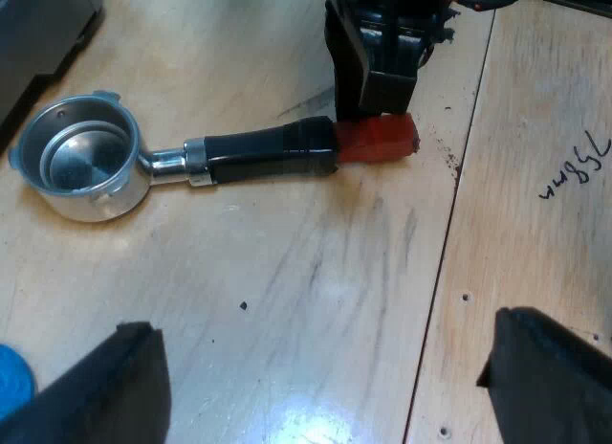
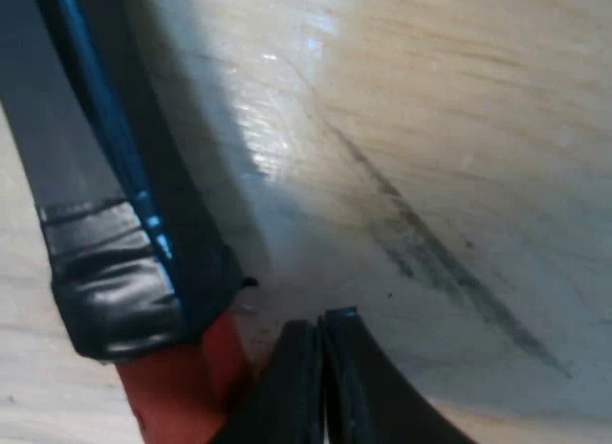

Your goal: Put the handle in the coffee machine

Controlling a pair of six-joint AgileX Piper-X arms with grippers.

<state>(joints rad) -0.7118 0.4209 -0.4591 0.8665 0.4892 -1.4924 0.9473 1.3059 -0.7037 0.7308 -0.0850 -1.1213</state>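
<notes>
The metal holder point(image 1: 81, 157) lies flat on the wooden table, its empty basket facing up. Its dark handle point(image 1: 268, 152) ends in a red tip point(image 1: 382, 138). My right gripper point(image 1: 373, 99) stands straight down at the joint between the dark handle and the red end, touching it on the side away from my left arm. In the right wrist view its fingertips point(image 2: 320, 321) are pressed together just above the table, with the red end point(image 2: 182, 377) and the dark handle point(image 2: 105, 233) beside them, not between them. My left gripper point(image 1: 323, 327) hovers open over bare wood, short of the handle.
A dark grey machine body point(image 1: 38, 33) stands close to the basket. A blue object point(image 1: 11, 379), perhaps the tamper, peeks out by my left finger. A seam point(image 1: 449, 224) between two table boards runs past the red end, with handwriting point(image 1: 574, 166) on the board beyond it.
</notes>
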